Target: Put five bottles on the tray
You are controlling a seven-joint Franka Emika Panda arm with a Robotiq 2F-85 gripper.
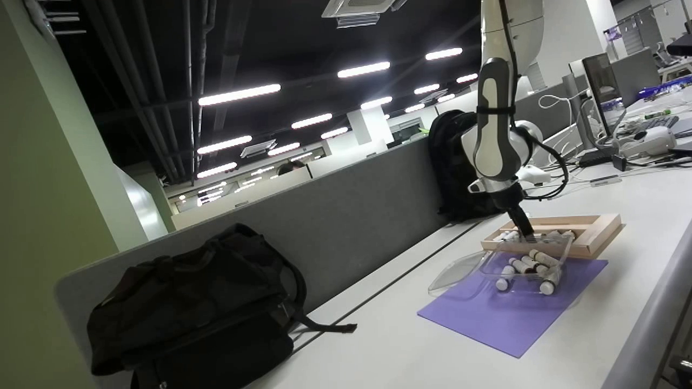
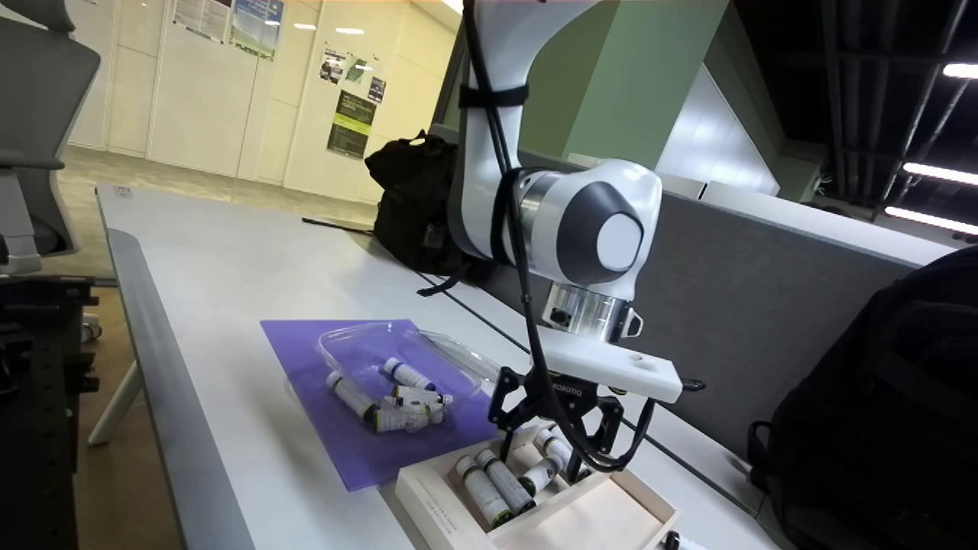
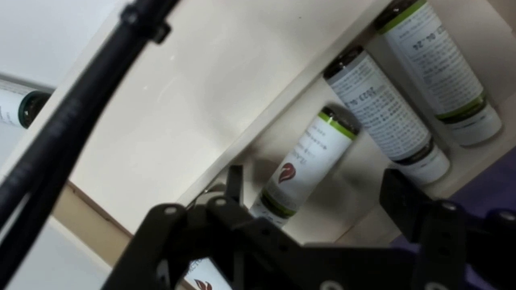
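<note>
The light-wood tray [image 2: 435, 508] has a raised rim and a divider, and several whitish bottles lie in one compartment. Two of them, a bottle [image 3: 379, 108] and another bottle [image 3: 439, 68], rest side by side. A third bottle [image 3: 302, 165] with a red leaf mark lies slanted between the parted fingers of my gripper [image 3: 313, 186], which is open and down in the compartment. A wide gap shows between this bottle and the right-hand finger [image 3: 399, 197]. Part of a further bottle [image 3: 205, 278] shows behind the gripper. More bottles [image 1: 521, 266] lie in a clear plastic container.
The clear container [image 2: 336, 344] and its lid [image 1: 457, 270] stand on a purple mat [image 1: 513, 324] beside the tray. Another bottle [image 3: 12, 106] lies outside the tray. A grey partition [image 1: 367, 216] runs along the table, with a black backpack [image 1: 205, 302] against it.
</note>
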